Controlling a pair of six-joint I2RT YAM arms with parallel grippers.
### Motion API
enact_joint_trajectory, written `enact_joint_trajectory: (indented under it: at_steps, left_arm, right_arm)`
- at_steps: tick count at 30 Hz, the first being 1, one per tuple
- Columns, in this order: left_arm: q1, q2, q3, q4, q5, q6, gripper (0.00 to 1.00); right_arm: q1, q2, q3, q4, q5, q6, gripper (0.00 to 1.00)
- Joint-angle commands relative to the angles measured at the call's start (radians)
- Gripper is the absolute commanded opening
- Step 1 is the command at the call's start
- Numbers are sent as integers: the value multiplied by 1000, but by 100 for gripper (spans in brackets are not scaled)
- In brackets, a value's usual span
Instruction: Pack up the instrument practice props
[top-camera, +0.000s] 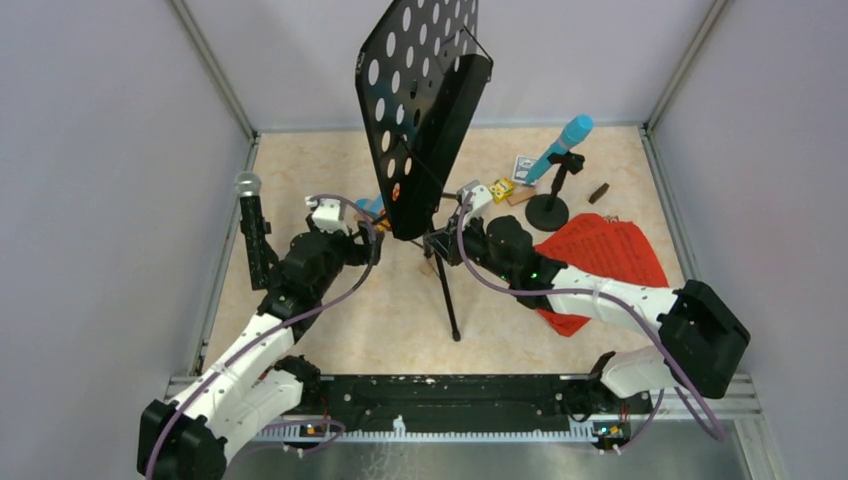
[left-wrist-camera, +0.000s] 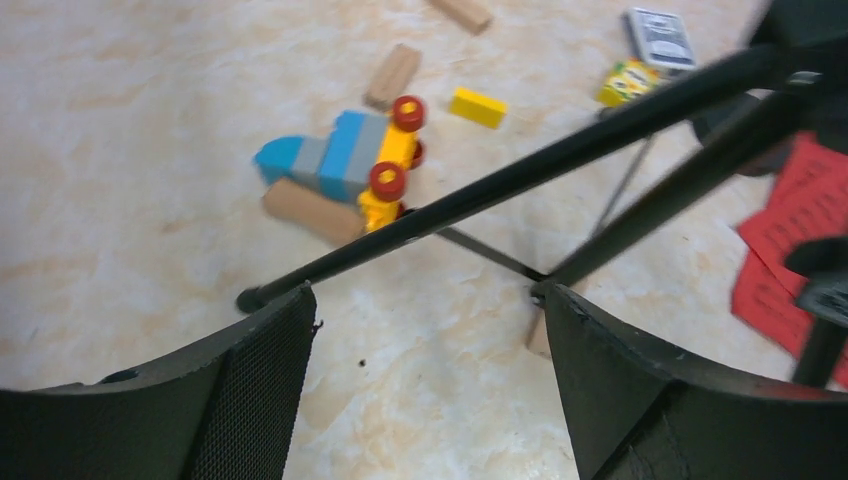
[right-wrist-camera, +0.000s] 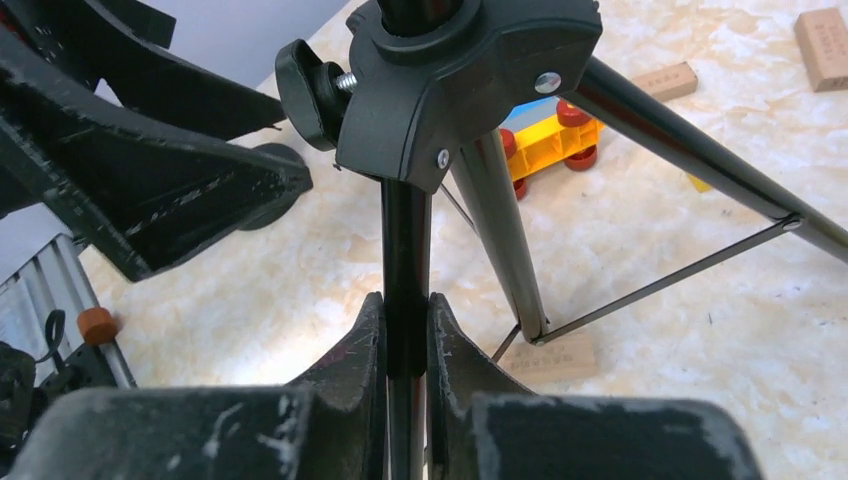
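- My right jaws are clamped narrow on a black tripod leg (right-wrist-camera: 405, 260), just below the hub (right-wrist-camera: 450, 90) of the music desk (top-camera: 420, 100), which stands mid-worktop (top-camera: 380, 310).
- My left jaws gape wide and hold nothing; another leg's foot lies just beside one fingertip (left-wrist-camera: 270, 350).
- The red pages (top-camera: 600, 250) lie to the right of the stand.
- The blue microphone (top-camera: 562, 145) sits tilted in its holder (top-camera: 547, 210), back right.
- The silver-headed microphone (top-camera: 255, 225) stands far left.

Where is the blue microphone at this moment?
In the top view, the blue microphone sits tilted in its round-based holder at the far right, just beyond the red sheet-music pages.
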Motion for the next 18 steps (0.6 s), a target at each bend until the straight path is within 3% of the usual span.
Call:
enact_joint_trajectory:
  at_steps: [1, 5, 11, 13, 16, 18]
  left_arm:
    - [4, 28, 61, 189, 273, 206, 89]
    - [4, 76, 49, 289, 373, 303, 89]
    - [4, 237, 121, 305, 383, 403, 83]
    - [4, 281, 140, 312, 403, 422, 76]
    - [5, 324, 152, 336, 474, 422, 56]
    - [5, 350, 157, 352, 533, 411, 49]
  right_arm:
    - [-2, 12, 18, 44, 81, -45, 0]
    - [-2, -30, 13, 25, 67, -104, 0]
    - [-3, -141, 11, -99, 41, -186, 0]
    - [-3, -175, 11, -145, 24, -191, 0]
    - [-3, -203, -4, -187, -10, -190, 0]
    - [-3, -214, -23, -192, -20, -186, 0]
